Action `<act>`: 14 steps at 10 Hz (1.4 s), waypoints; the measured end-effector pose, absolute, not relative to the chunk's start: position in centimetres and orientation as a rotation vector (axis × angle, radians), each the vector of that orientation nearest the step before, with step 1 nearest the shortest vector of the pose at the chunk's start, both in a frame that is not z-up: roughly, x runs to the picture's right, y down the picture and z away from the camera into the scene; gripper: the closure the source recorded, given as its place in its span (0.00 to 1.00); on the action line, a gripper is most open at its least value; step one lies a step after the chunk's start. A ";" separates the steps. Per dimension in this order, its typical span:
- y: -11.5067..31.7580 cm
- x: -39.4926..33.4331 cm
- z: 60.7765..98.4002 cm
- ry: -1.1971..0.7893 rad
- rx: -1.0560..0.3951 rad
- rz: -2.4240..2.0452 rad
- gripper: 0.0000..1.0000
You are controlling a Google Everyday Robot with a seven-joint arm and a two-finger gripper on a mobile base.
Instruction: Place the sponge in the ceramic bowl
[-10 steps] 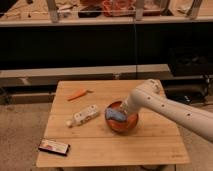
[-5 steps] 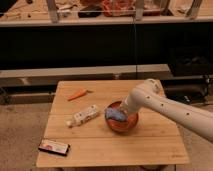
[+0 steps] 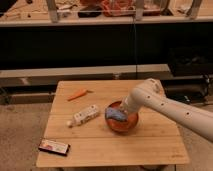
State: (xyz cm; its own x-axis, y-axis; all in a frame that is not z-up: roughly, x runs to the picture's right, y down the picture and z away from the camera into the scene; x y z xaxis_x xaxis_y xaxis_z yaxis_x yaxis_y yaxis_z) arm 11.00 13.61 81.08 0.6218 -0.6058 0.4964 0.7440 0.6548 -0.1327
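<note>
The small, flat, light-blue soft sponge (image 3: 115, 114) sits at the left side of the round, shallow, orange-red glazed ceramic bowl (image 3: 126, 129). It lies over the bowl's hollow, with its left edge reaching about to the rim. The gripper (image 3: 123, 109) is right at the sponge, low over the bowl at the end of the white arm that comes in from the right. I cannot tell whether it is clamped on the sponge or has let go.

The step in hand looks like settling the sponge inside the bowl. What matters for doing it well is the left edge:

- **As the sponge is freed:** it should be wholly within the rim and low, or it could tip out onto the pale wooden worktop (image 3: 150, 147).
- **When pulling away:** the gripper should go straight up, since a sideways pull could drag the sponge or nudge the bowl towards the white bottle-like object (image 3: 84, 115) just to its left.
</note>
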 end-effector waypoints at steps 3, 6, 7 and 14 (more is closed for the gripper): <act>13.6 11.0 81.2 -0.438 -0.346 -0.792 0.75; 13.6 11.2 81.3 -0.440 -0.349 -0.788 0.74; 13.6 11.2 81.4 -0.440 -0.349 -0.788 0.74; 13.5 11.3 81.6 -0.443 -0.355 -0.780 0.59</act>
State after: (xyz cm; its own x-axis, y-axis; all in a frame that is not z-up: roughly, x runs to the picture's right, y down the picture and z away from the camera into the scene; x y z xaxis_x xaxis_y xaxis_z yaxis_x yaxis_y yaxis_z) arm 11.33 13.48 81.57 0.6283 -0.5919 0.5049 0.7370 0.6607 -0.1425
